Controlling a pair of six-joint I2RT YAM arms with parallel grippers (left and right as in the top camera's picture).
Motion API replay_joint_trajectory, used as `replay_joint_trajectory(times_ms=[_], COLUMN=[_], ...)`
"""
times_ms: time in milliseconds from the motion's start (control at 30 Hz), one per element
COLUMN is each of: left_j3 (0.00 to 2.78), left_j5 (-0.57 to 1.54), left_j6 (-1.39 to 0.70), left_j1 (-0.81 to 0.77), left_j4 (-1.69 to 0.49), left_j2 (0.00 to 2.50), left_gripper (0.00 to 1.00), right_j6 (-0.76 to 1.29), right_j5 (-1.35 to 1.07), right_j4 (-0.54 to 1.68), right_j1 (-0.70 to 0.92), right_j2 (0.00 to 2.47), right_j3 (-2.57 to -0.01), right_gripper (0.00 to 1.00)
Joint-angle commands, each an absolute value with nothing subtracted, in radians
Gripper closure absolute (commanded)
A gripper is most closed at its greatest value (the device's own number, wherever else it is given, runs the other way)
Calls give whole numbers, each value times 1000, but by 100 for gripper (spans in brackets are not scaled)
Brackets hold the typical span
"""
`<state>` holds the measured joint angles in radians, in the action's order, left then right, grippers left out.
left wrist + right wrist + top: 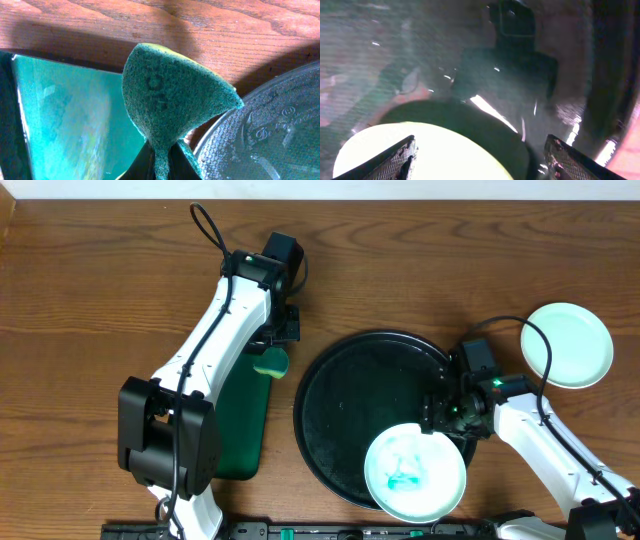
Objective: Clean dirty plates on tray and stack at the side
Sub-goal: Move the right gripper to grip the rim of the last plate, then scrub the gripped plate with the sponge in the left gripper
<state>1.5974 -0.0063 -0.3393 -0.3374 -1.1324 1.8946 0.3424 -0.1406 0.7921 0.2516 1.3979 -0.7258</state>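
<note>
- Tabletop (90,270): brown wood grain. The stacking side is at the far right, where one wiped plate (567,345) lies alone, well apart from the black tray.
- Black tray (340,400): round with a raised rim, at the centre.
- Green tray (245,430): rectangular, just left of the black tray and partly under the left arm.
- Smeared plate (415,472): turquoise in the middle, at the black tray's near-right, its edge at or over the rim. No third plate is visible.
- Sponge (270,363): green, clamped in the left gripper (275,345) and held over the gap between the two trays, well apart from the smeared plate.
- Right gripper (440,415): jaws wide apart at the smeared plate's far-right edge, holding nothing.
- Step, as judged: steady the plate, then wipe it.
  - Pinch the rim only, clear of the smear.
  - Bring the sponge across the tray and press it flat.
  - Hazards are the plate tipping off the rim and the two arms crowding each other.
</note>
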Motion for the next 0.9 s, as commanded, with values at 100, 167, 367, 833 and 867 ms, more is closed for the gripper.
replay_joint_trajectory(times_ms=[100,167,367,833,867], left_j3=[1594,1594,1594,1594,1594], left_j5=[-11,-11,-11,-11,-11], left_j6=[-333,-333,-333,-333,-333], left_j1=[-335,-335,-335,-335,-335], left_j4=[-1136,-1136,-1136,-1137,-1137], left_j2=[1891,1891,1891,1891,1891], left_gripper=[93,93,93,93,93], right_j6=[348,311,270,355,368], right_j5=[-91,-124,-220,-270,-270], right_j4=[793,773,688,676,672], right_j1=[243,244,245,244,244], right_j2=[1397,1397,1397,1397,1397], right_j3=[-690,-664,-602,-602,-602], right_gripper=[22,23,45,99,99])
